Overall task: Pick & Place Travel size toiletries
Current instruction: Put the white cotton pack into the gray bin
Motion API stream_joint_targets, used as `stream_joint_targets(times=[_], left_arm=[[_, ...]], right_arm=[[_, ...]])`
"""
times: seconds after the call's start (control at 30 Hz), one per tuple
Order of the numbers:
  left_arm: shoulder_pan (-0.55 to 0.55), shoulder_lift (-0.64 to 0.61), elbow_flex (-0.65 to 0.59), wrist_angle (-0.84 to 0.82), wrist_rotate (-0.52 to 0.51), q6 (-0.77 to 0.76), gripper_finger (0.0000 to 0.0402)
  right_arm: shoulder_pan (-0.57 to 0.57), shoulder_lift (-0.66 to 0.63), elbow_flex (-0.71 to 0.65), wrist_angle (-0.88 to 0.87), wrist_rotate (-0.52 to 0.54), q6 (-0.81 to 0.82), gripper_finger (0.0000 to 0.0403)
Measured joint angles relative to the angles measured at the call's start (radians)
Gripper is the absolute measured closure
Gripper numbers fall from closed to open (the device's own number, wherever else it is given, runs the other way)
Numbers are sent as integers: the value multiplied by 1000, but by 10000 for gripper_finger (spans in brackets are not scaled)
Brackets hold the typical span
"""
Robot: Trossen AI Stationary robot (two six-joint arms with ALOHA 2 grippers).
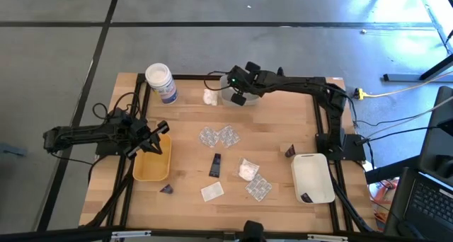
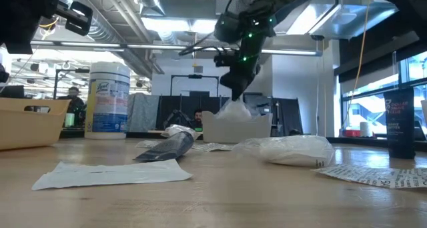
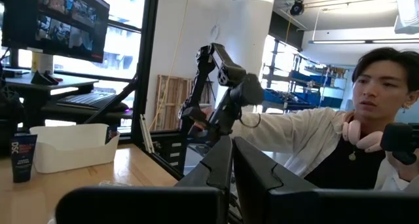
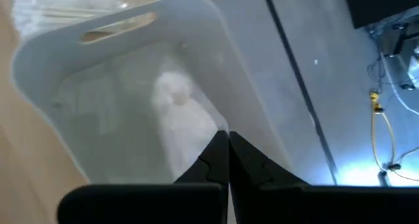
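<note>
My right gripper [image 1: 238, 95] hovers over the clear tray [image 1: 225, 81] at the table's far edge, shut on a white lumpy packet [image 4: 175, 106]. My left gripper [image 1: 152, 136] is raised above the yellow tray [image 1: 151, 168] at the left, shut and empty. Loose toiletries lie flat on the wood. They are two clear blister packs [image 1: 219, 136], a dark flat tube [image 1: 216, 164], a white packet [image 1: 248, 169], another blister pack [image 1: 258, 189], a white sachet [image 1: 212, 192] and a small dark wedge [image 1: 166, 189]. One more white packet [image 1: 210, 97] lies beside the clear tray. My right gripper pinches the white packet's upper end [image 4: 211, 133] between its two fingertips, coming from above and pointing down. The packet [image 2: 233, 110] hangs below the fingers, its lower part inside the clear tray [image 2: 257, 129]. Whether it touches the tray floor does not show.
A big white jar with a blue label [image 1: 161, 83] stands at the far left corner. The white tray [image 1: 313, 177] sits at the right with a dark item [image 1: 304, 197] inside. A dark tube [image 2: 400, 121] stands upright near it. A person [image 3: 366, 119] sits beyond the table.
</note>
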Motion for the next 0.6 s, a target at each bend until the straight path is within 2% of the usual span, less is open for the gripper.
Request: stream_joint_targets(times=[0.43, 0.6], left_arm=[[0, 0, 0, 0, 0, 0, 389], [0, 0, 0, 0, 0, 0, 390]], right_arm=[[-2, 68, 0, -38, -165, 36, 403], [-2, 68, 0, -50, -190, 65, 379]])
